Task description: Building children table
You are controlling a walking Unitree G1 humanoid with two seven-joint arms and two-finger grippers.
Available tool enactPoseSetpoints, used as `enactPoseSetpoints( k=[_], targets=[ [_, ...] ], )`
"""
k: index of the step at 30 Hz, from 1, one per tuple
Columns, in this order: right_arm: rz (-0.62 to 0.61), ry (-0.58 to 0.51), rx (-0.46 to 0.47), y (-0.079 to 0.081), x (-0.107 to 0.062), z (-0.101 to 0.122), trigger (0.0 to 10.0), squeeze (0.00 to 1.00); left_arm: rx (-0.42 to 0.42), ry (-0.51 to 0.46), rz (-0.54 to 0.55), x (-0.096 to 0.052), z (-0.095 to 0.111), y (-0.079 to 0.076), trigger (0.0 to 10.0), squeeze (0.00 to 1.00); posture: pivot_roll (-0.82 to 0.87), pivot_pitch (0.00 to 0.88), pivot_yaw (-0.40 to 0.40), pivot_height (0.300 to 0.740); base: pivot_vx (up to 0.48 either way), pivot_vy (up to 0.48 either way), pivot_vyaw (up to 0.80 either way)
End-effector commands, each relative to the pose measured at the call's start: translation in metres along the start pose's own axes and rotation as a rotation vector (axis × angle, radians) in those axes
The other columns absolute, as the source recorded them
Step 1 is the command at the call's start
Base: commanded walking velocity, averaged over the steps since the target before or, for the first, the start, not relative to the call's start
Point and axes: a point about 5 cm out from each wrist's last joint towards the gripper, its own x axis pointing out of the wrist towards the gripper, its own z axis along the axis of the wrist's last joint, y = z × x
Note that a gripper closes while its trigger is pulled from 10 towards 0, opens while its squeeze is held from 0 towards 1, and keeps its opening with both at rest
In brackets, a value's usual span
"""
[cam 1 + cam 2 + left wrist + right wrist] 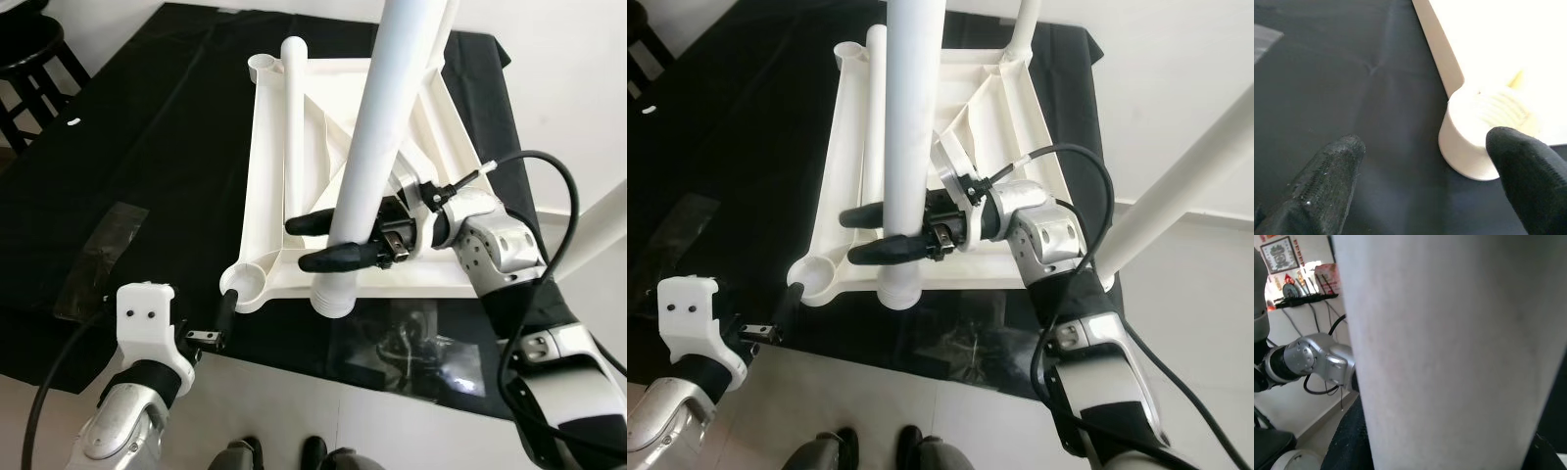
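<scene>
An upturned white plastic tabletop point(446, 137) lies on a black cloth. My right gripper point(313, 242) is shut on a white table leg point(377, 147), one finger on each side. That leg stands nearly upright, and its threaded end point(331, 299) sits at the tabletop's near edge. A second leg point(292, 127) lies flat on the tabletop. Two more legs stand upright, at the far corner point(1024, 24) and the near right corner point(1185, 186). My left gripper point(223, 313) is open at the empty near-left corner socket point(1484, 142), with one fingertip over its rim.
The black cloth point(147, 176) covers a table under the tabletop, with clear tape patches point(103, 250) on it. A dark stool point(24, 49) stands at the far left. Pale floor lies at the near edge, where dark feet point(284, 455) show.
</scene>
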Motion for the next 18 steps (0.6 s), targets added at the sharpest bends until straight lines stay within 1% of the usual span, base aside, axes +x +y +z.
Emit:
enactPoseSetpoints(
  k=[1,5,8,11,18],
  targets=[
    [0.018,-0.015,-0.004,-0.0005,0.0054,0.0029,10.0,0.0,0.009,0.032,0.034,-0.0011,-0.0081,0.0029,10.0,0.0,-0.01,0.361,-0.08,0.74,0.0,0.0,0.0],
    [0.017,-0.02,-0.011,-0.0011,0.006,0.0046,10.0,0.0,0.02,0.052,0.035,-0.0002,-0.011,0.0022,10.0,0.0,-0.01,0.359,-0.081,0.74,0.0,0.0,0.0],
    [0.021,-0.028,-0.013,-0.0001,0.0069,0.005,10.0,0.0,0.025,0.044,0.036,0.0011,-0.0116,0.0015,10.0,0.0,-0.01,0.349,-0.078,0.74,0.0,0.48,0.0],
    [0.023,-0.033,-0.013,0.0006,0.0076,0.0053,10.0,0.0,0.041,0.027,0.033,0.0018,-0.0111,0.0011,10.0,0.0,-0.01,0.344,-0.077,0.74,0.0,0.0,0.0],
    [0.036,-0.055,-0.016,0.0006,0.0094,0.0094,10.0,0.0,0.038,0.022,0.036,0.0022,-0.013,0.0,10.0,0.0,-0.01,0.332,-0.081,0.74,0.0,0.0,0.0]
  ],
)
